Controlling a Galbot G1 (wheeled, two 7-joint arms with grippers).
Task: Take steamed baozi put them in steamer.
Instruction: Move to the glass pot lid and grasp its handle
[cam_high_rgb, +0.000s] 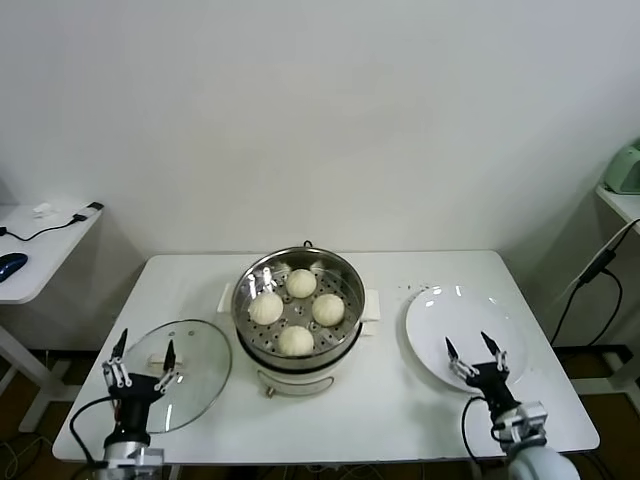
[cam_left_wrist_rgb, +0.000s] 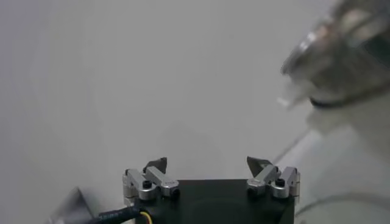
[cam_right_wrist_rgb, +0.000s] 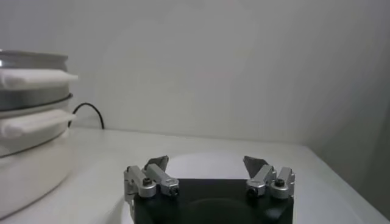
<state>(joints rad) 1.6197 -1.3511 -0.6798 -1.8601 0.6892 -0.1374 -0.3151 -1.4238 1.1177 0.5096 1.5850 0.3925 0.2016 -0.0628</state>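
Several creamy-white steamed baozi (cam_high_rgb: 297, 311) lie on the perforated tray inside the shiny round steamer (cam_high_rgb: 345, 282) at the table's middle. My left gripper (cam_high_rgb: 143, 352) is open at the front left, over the glass lid, with nothing between its fingers. My right gripper (cam_high_rgb: 476, 350) is open at the front right, over the near edge of the white plate, holding nothing. In the right wrist view the steamer (cam_right_wrist_rgb: 27, 109) shows to one side of the open right gripper (cam_right_wrist_rgb: 206, 162). The left wrist view shows the open left gripper (cam_left_wrist_rgb: 208, 162) and the blurred steamer (cam_left_wrist_rgb: 341, 58).
A round glass lid (cam_high_rgb: 195, 362) lies flat at the front left of the white table (cam_high_rgb: 390, 400). A bare white plate (cam_high_rgb: 450, 318) sits to the right of the steamer. A side desk (cam_high_rgb: 40, 250) with a mouse and cables stands far left.
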